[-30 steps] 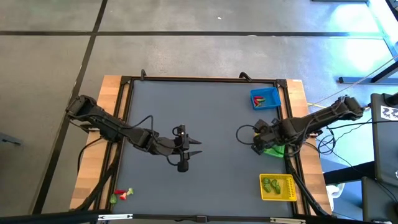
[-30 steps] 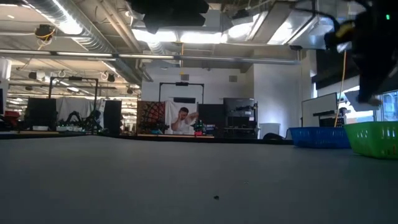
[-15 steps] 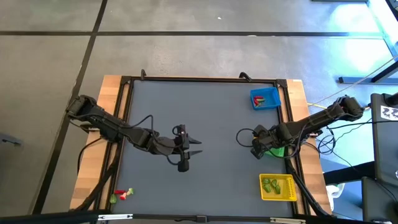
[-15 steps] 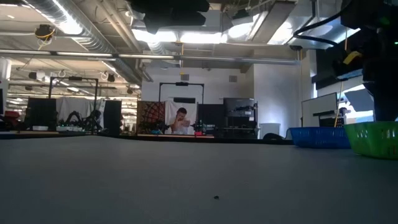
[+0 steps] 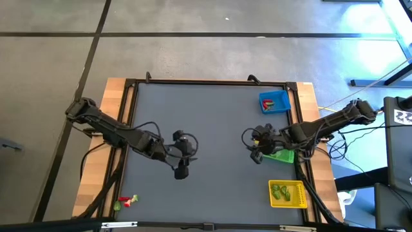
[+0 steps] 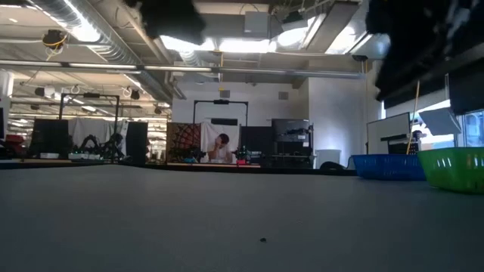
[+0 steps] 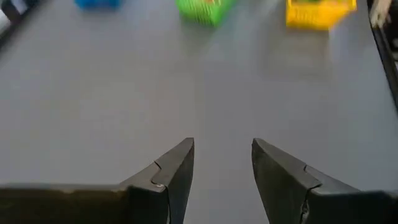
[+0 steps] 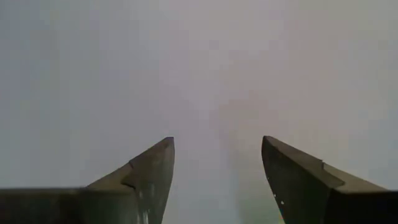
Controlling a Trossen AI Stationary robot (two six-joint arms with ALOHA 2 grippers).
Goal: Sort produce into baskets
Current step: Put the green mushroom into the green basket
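In the high view the right gripper (image 5: 256, 145) hangs right of centre, jaws wide apart and empty, just left of the green basket (image 5: 284, 155). The left gripper (image 5: 182, 156) sits left of centre, fingers parted with nothing between them. The blue basket (image 5: 275, 102) lies upper right, the yellow basket (image 5: 288, 194) lower right (green pieces inside), and loose produce (image 5: 125, 202) lower left.

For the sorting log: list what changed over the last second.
The right gripper came off the green basket toward the table's middle, its fingers now open and empty. The left gripper shifted slightly leftward, fingers apart. The baskets and the loose produce stayed put.
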